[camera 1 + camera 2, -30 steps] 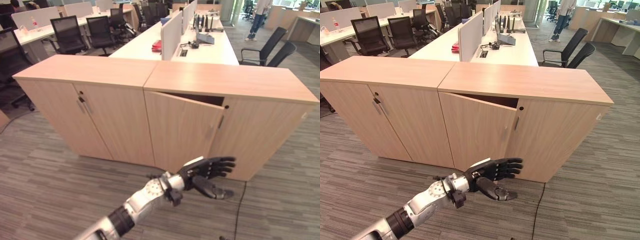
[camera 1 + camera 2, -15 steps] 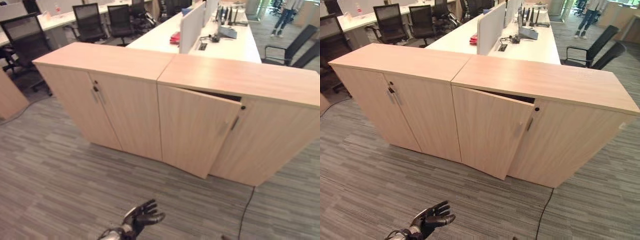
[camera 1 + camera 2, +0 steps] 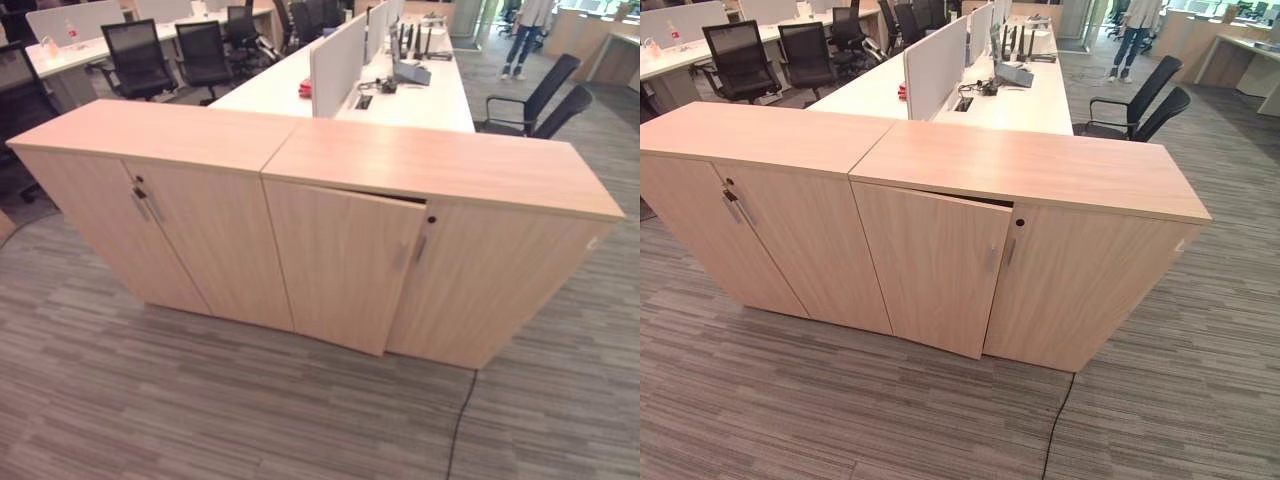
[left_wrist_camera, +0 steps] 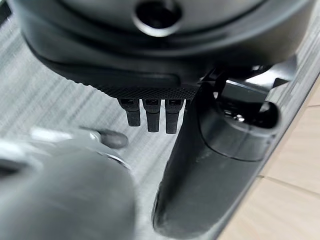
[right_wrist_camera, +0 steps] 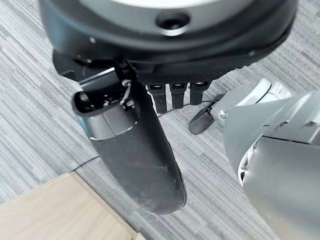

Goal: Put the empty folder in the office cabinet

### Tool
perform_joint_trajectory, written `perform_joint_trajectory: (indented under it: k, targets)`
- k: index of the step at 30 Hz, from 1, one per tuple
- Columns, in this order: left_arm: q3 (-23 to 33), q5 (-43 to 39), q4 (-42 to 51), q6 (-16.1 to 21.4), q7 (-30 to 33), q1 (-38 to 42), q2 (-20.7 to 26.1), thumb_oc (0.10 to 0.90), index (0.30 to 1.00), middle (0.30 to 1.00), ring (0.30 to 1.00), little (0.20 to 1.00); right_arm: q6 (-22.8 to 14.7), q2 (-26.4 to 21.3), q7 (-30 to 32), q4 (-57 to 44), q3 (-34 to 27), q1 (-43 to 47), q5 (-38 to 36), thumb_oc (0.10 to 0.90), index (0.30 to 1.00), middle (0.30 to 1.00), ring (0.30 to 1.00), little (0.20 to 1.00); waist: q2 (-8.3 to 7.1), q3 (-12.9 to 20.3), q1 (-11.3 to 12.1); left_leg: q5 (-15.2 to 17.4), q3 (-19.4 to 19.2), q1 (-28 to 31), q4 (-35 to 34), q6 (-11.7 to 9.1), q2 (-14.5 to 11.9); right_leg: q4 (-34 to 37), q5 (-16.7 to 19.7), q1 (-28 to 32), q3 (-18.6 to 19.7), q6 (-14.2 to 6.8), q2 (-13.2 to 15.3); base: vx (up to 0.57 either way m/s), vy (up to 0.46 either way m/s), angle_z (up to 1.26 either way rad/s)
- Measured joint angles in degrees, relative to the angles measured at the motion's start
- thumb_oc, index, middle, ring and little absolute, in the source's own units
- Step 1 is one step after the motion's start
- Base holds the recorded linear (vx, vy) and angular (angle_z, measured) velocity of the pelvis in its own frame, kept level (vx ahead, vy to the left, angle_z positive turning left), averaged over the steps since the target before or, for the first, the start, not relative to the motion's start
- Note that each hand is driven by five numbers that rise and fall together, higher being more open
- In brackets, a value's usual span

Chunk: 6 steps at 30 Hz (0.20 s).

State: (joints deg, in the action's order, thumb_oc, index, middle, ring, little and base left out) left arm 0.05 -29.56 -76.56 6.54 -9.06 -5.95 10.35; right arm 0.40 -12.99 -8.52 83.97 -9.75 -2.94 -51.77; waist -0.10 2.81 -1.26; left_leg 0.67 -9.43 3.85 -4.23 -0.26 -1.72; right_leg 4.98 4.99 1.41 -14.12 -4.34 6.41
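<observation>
Our left hand hangs over the grey carpet, fingers straight and thumb out, holding nothing. Our right hand hangs the same way, relaxed and empty, above the carpet beside a strip of light wood. Ahead of us the office cabinet stands with its left door ajar and tilted outward. A second cabinet adjoins it on the left. Behind them we see desks, dividers and black chairs. We cannot see the folder

matte black plastic left hand w/ textured palm edge, stubby ridged fingers, fat smooth thumb, matching black right hand
</observation>
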Motion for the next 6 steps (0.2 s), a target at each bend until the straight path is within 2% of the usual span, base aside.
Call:
perform_joint_trajectory:
  k: [2,6]
  targets:
    - [-0.9,0.0,0.0,0.0,0.0,0.2,-0.5,0.8,0.9,0.9,0.9,0.9,0.1,0.1,0.0,0.0,0.2,-0.1,0.0,0.8,0.9,0.9,0.9,0.9,0.37,0.4,0.0,0.1,-0.3,0.0,0.0,-0.3,-0.2,0.0,-0.1,0.0,0.3,0.1,-0.3,0.01,-0.081,-0.09]
    - [-6.0,1.0,0.6,0.2,1.4,0.4,-0.4,0.8,0.9,0.9,0.9,0.9,0.1,0.2,-0.2,-0.3,2.2,-0.4,0.1,0.8,0.9,0.9,0.9,0.9,1.03,1.7,-0.1,0.2,-1.3,-0.4,0.1,-0.6,-0.8,0.0,0.1,-0.9,1.2,0.4,-0.9,-0.01,-0.059,-0.13]
